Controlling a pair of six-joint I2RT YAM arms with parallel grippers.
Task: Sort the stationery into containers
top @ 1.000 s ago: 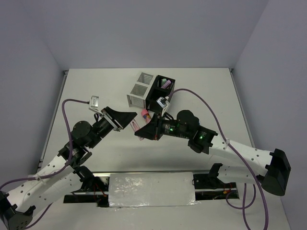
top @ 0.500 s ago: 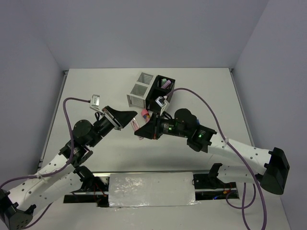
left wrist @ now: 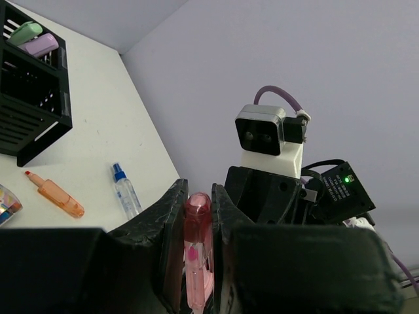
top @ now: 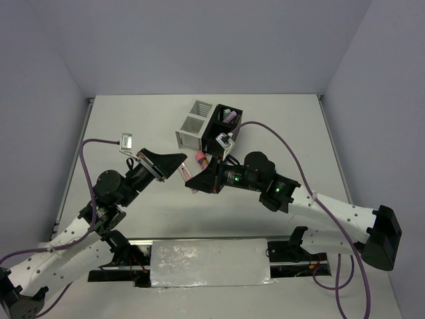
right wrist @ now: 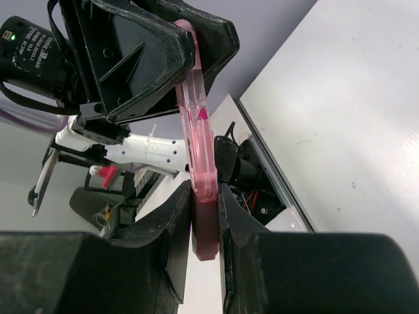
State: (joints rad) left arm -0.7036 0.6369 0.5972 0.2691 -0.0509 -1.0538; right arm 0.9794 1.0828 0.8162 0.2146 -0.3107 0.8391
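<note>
My left gripper [left wrist: 196,208] and right gripper [right wrist: 204,199] both clench the pen [right wrist: 198,124] — if neither lets go, it bends or slips.

In the left wrist view the black organiser [left wrist: 29,118] runs off the upper left edge; a shiny scrap [left wrist: 5,203] at the mid left edge is too cropped to name; the pink pen [left wrist: 196,255] has its lower end buried between the jaws at bottom centre.
</note>
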